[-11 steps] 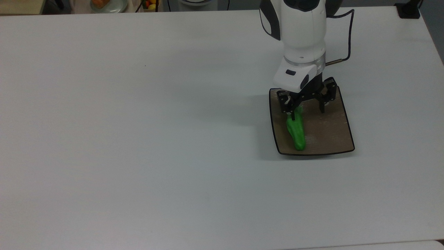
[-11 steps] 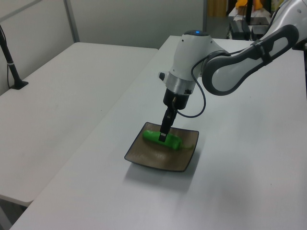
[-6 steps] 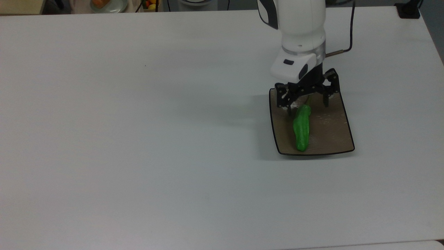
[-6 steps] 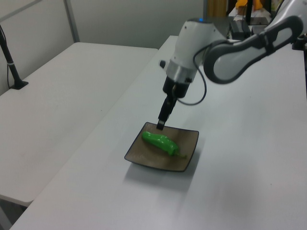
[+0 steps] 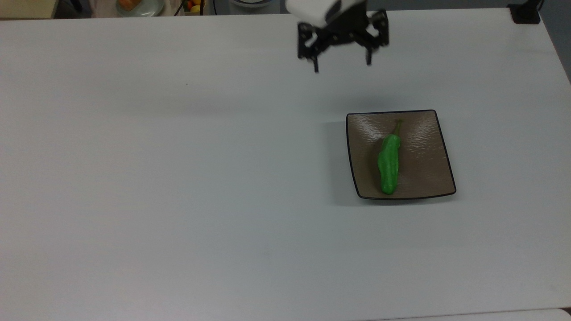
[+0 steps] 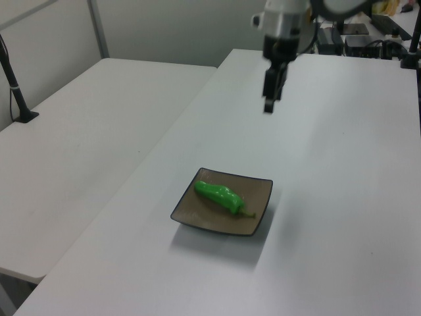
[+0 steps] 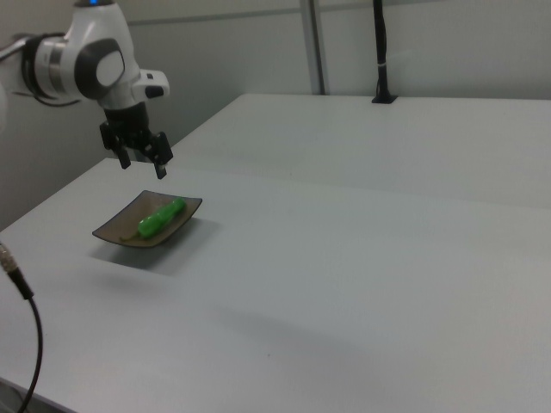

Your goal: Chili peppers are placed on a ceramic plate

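Since the earlier frames your gripper (image 5: pixel 341 67) has climbed off the plate and swung well away toward the top view's upper edge, leaving the chili pepper (image 5: pixel 388 165) behind. It now hangs empty above the table (image 5: pixel 178 178), its two black fingers spread wide.

You have the pepper lying lengthwise on the ceramic plate (image 5: pixel 424 169), slightly toward the top view's left of centre, stem pointing to the far rim and tip close to the near rim.

By my reading the placement is done, so your risks are small. The pepper is rounded and the plate glossy and slightly dished; a jolt to the table could roll it or slide its tip over the near rim. If you send the arm back low across the plate, an open finger could catch the stem and drag it off.

You cannot see the arm's upper links in the top view, which cuts them off. In the left view the fingers overlap, so their spread is hard to judge there.
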